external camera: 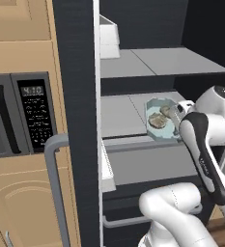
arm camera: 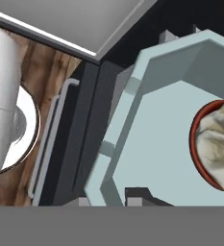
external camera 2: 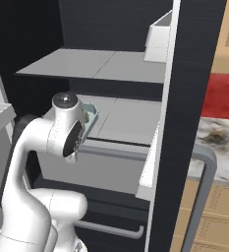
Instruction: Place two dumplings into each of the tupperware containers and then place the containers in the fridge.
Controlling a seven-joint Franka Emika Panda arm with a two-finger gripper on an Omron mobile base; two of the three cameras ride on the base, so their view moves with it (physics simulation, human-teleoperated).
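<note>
Pale-blue container (external camera: 161, 120) with two dumplings (external camera: 158, 120) is held just above the fridge (external camera: 75, 96) shelf (external camera: 123, 116), long axis running inward; the pincer (external camera: 177, 115) grips its near rim.

A home kitchen: open fridge (external camera: 133, 62), built-in microwave (external camera: 22, 116), wooden cabinets (external camera: 22, 198), marble counter (external camera 2: 219, 135).
</note>
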